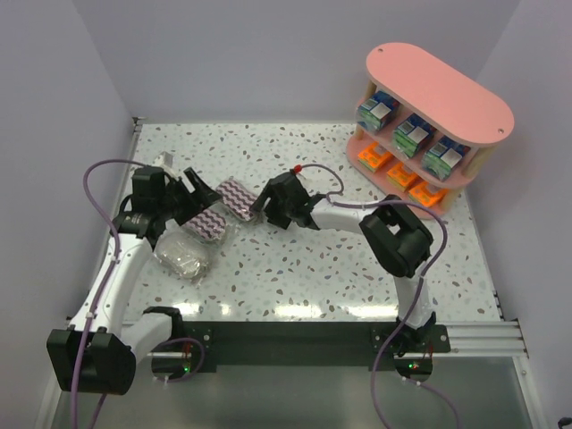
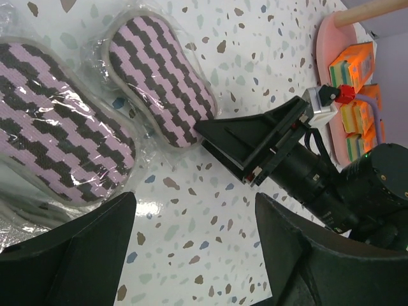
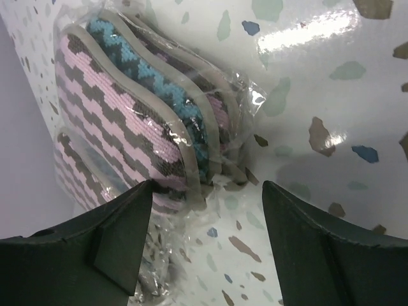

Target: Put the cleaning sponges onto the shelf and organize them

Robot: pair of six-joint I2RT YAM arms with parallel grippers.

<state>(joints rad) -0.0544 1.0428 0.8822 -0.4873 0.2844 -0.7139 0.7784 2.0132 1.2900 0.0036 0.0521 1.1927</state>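
1. Right hand point(image 3: 204, 217) spread, the end of a zigzag pack point(image 3: 127, 115) at its fingertips, on the bench point(image 3: 306, 76).
2. Left hand point(image 2: 194, 236) spread, high above a second zigzag pack point(image 2: 51, 127).
3. Grey pack point(image 1: 183, 257) lies near the left arm.
4. Shelf point(image 1: 438, 89), far right, holds green-blue packs point(image 1: 414, 134) above orange packs point(image 1: 402, 177).

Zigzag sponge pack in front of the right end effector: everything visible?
Clear-wrapped pack of several oval sponges stacked together: knit-looking pink-and-grey zigzag face, a blue-and-grey one behind, grey edging. Wrap crinkled, glossy, loose at the end. It lies on the speckled table, unheld, just ahead of the open right end effector; contact unclear.
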